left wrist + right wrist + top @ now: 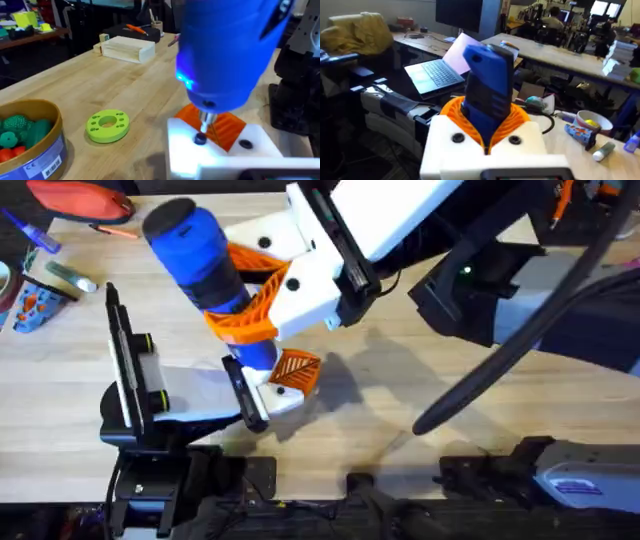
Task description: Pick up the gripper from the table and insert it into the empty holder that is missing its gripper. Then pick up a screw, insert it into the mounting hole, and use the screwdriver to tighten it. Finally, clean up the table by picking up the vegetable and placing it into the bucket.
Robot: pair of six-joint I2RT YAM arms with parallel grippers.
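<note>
The blue screwdriver [195,245] stands tilted over the table's middle, with my right gripper [235,295] shut on its body between the white fingers' orange pads [520,117]. Its metal tip [205,122] rests on a dark screw [200,139] in the white holder [185,150]. The orange gripper [227,127] sits in that holder [285,400]. The holder is part of my left gripper [250,395]. The tan-rimmed bucket [50,112] with green and red toy vegetables inside stands farther off. No vegetable is in view on the table.
A flat green ring disc [108,125] lies between the bucket and the holder. A pale wooden box [127,49] stands at the far end. A red pouch [80,200], a marker [70,277] and small blue items [35,305] lie at the table's back left.
</note>
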